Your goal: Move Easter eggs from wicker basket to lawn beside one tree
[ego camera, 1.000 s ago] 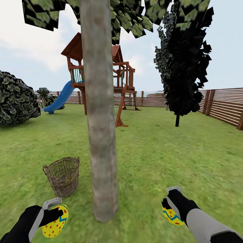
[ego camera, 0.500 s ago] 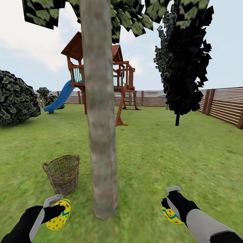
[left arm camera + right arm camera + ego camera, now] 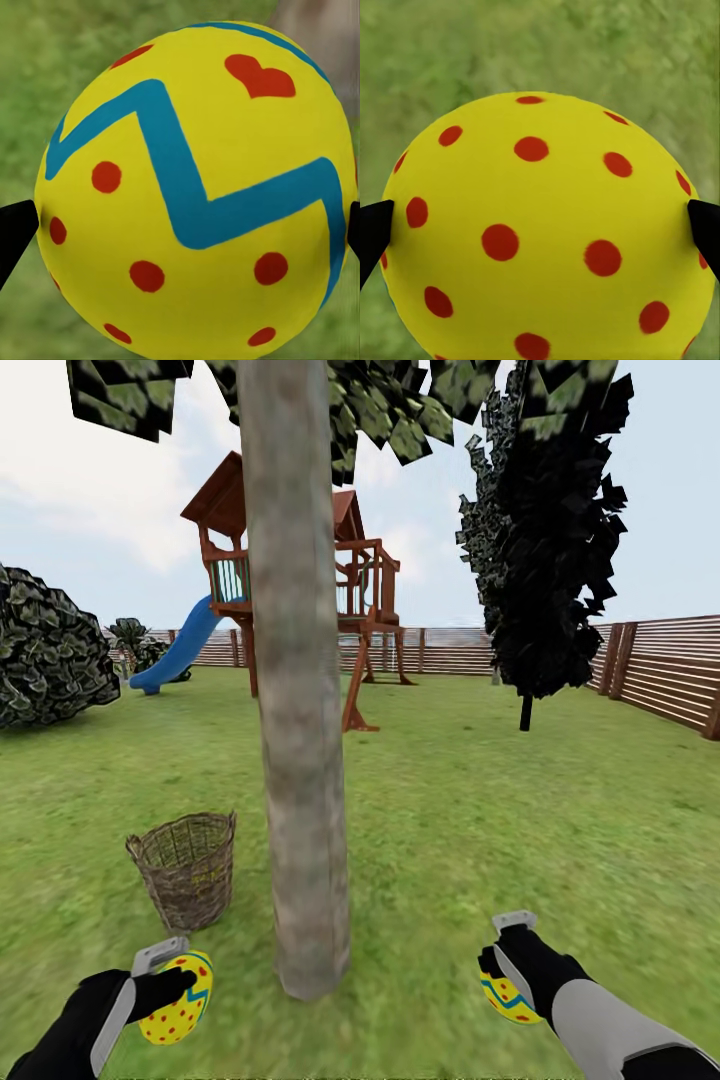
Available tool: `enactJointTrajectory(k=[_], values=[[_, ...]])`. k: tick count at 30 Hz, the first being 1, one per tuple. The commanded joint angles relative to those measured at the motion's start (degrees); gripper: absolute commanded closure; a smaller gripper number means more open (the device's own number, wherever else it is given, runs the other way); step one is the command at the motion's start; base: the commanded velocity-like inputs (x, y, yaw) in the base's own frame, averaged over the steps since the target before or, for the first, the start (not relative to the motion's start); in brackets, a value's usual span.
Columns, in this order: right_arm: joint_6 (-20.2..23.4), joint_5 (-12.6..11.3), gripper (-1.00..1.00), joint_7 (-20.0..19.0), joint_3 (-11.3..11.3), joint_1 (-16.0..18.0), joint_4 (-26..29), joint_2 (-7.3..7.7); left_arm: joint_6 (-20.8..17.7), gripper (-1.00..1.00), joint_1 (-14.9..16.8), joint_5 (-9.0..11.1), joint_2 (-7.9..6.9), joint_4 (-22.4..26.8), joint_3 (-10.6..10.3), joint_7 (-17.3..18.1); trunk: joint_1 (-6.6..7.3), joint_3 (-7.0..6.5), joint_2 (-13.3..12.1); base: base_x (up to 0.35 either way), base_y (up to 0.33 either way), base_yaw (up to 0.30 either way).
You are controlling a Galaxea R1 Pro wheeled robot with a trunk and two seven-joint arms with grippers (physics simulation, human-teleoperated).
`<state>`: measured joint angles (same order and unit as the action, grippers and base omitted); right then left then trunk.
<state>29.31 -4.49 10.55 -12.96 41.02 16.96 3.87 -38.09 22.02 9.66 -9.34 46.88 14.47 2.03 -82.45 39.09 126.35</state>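
Two eggs in hand: left gripper (image 3: 165,988) clamped on one Easter egg (image 3: 178,1000) at lower left, right gripper (image 3: 503,975) clamped on another (image 3: 510,997) at lower right. Tree (image 3: 298,760) trunk base between them, nearer the left. Wicker basket (image 3: 186,870) just above left gripper.

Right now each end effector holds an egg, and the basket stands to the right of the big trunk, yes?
Not quite. The basket stands left of the trunk, as the head view shows. The left end effector and right end effector do each hold an egg.
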Motion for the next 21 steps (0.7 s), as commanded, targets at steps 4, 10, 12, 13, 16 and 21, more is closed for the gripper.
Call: enactJointTrajectory(k=[4,10,12,13,16,21], values=[[-0.94,-0.44,1.0,0.34,-0.4,0.02,0.1,0.01,-0.32,1.0,0.04,0.1,0.11,-0.04,0.2,0.17,-0.87,0.79,1.65,0.0,0.0,0.0],[-0.92,-0.39,1.0,0.35,-0.4,0.02,0.09,-0.01,-0.32,1.0,0.04,0.1,0.12,-0.2,0.13,0.17,-2.19,1.87,4.06,0.0,0.0,0.0],[-0.92,-0.41,1.0,0.35,-0.4,0.02,0.09,-0.01,-0.32,1.0,0.04,0.11,0.17,-0.2,0.19,0.17,-2.63,2.23,4.86,0.0,0.0,0.0],[-0.92,-0.43,1.0,0.35,-0.4,0.02,0.09,-0.01,-0.32,1.0,0.04,0.1,0.19,-0.21,0.2,0.17,-2.85,2.41,5.26,0.0,0.0,0.0],[-0.92,-0.42,1.0,0.35,-0.41,0.02,0.09,-0.01,-0.32,1.0,0.04,0.1,0.47,-0.21,0.21,0.17,-3.51,2.94,6.46,0.0,0.0,0.0],[-0.92,-0.38,1.0,0.35,-0.44,0.02,0.09,-0.01,-0.24,1.0,0.04,0.1,0.64,-0.21,0.21,0.17,-4.61,3.84,8.47,0.0,0.0,0.0]])
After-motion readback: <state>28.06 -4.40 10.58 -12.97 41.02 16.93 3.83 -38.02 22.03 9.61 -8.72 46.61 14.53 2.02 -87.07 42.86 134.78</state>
